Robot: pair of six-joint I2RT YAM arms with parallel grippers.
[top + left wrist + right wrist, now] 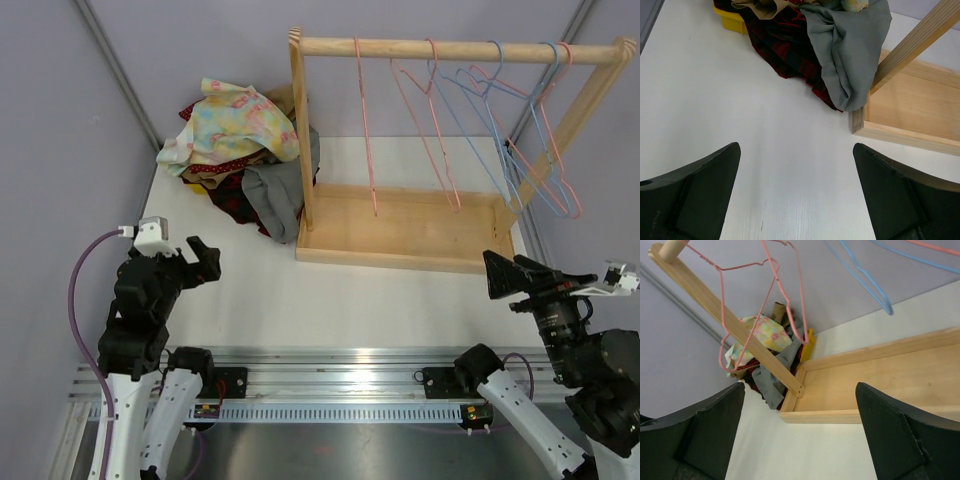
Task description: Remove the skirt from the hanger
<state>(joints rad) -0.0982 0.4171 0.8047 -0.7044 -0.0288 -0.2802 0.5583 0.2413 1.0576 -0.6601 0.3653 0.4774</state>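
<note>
Fingers on both grippers are spread wide and grasp nothing: left gripper (200,262) lower left, right gripper (500,278) lower right. Only the top view shows the whole rail, with its pink and blue hangers (367,140) bare. The skirt cannot be singled out in the heap of clothes (235,150) at upper left. The left wrist view shows more plainly a yellow bin (730,20) under red plaid, and grey cloth (850,50) touching the rack's post (910,47). Bare table (300,300) lies open before the rack's base (400,215).

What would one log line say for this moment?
hangers: all bare on rack | clothes: piled left of rack | left fingers: open, empty | right fingers: open, empty
</note>
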